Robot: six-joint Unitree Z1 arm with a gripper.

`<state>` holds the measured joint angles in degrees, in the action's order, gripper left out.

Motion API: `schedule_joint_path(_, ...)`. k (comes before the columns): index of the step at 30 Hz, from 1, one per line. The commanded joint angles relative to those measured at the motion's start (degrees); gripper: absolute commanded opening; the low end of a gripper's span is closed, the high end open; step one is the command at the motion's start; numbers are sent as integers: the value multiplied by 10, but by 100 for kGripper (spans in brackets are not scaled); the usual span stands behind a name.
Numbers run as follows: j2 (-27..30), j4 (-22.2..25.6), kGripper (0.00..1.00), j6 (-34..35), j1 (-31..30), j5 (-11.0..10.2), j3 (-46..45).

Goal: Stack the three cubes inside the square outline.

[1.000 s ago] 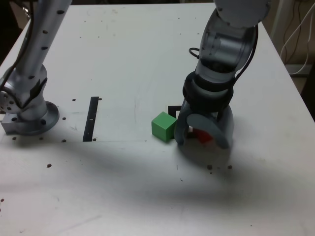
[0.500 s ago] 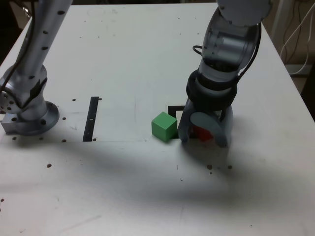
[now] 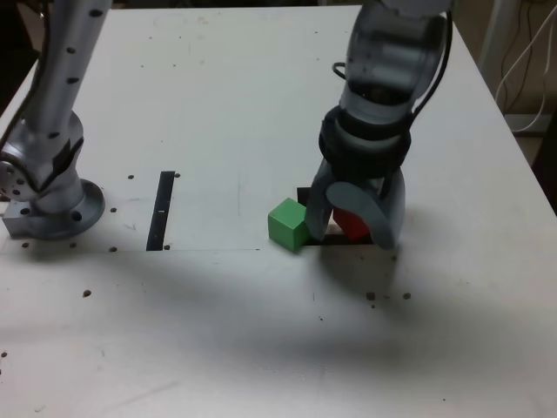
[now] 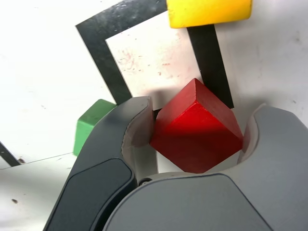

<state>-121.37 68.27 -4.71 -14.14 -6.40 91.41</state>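
Red cube [image 4: 195, 127] is grasped between both fingers of the claw [image 4: 198, 132], over the border of the square outline [image 4: 108, 62], probably to become the base there; yellow cube [image 4: 209, 12] overlaps this border, so it may obstruct the placing

The arm's round base [image 3: 54, 213] stands at the exterior view's left, with a pale grey link [image 3: 71, 74] leaning up from it and out through the top of the picture. Right of centre in that view, the forearm [image 3: 392, 65] comes back down from the top edge, slanting toward the exterior view's left, a dark cable [image 3: 442, 65] along its side and a black band [image 3: 364, 144] round the wrist. The jaws point downward low over the table, their curved grey fingers [image 4: 113, 132] set apart and closed on a held load between them.
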Motion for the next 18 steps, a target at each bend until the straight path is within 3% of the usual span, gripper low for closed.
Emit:
schedule_joint_path(1, 8, -4, 30, -2, 4, -1, -9)
schedule_joint_path(18, 18, -52, 30, -9, 32, -3, -70)
